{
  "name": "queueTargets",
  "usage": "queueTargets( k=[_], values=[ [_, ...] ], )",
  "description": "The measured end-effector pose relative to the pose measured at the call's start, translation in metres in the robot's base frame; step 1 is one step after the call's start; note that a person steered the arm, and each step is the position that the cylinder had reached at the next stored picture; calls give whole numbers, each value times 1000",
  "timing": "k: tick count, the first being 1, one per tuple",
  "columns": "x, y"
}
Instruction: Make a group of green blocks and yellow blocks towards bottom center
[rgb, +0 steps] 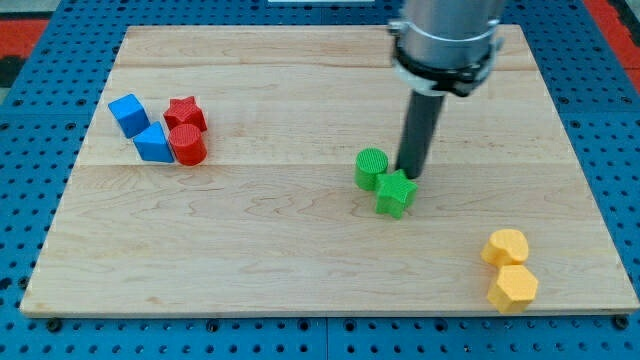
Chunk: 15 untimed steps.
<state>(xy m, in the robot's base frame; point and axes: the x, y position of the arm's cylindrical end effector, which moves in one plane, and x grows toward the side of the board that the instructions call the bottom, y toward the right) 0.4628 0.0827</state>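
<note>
A green cylinder (371, 167) and a green star block (396, 193) sit touching each other just right of the board's middle. My tip (410, 175) is down at the star's upper right edge, right of the cylinder. Two yellow blocks sit at the view's bottom right: a rounded yellow one (504, 246) and a yellow hexagon (513, 288) just below it, touching. They lie well to the right of and below the green pair.
At the view's upper left a blue cube (128, 113), a blue wedge-like block (153, 143), a red star (185, 113) and a red cylinder (187, 145) sit clustered. The wooden board (250, 250) lies on a blue pegboard surface.
</note>
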Motion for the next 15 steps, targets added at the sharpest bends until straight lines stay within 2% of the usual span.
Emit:
queueTargets(
  k=[1, 2, 3, 4, 5, 7, 8, 10, 11, 12, 13, 14, 15],
  values=[
    [8, 75],
    [28, 118],
    [65, 176],
    [156, 170],
    [156, 170],
    [156, 77],
    [136, 48],
    [92, 36],
    [94, 59],
    [95, 151],
    [95, 179],
    [81, 174],
    [48, 215]
  ],
)
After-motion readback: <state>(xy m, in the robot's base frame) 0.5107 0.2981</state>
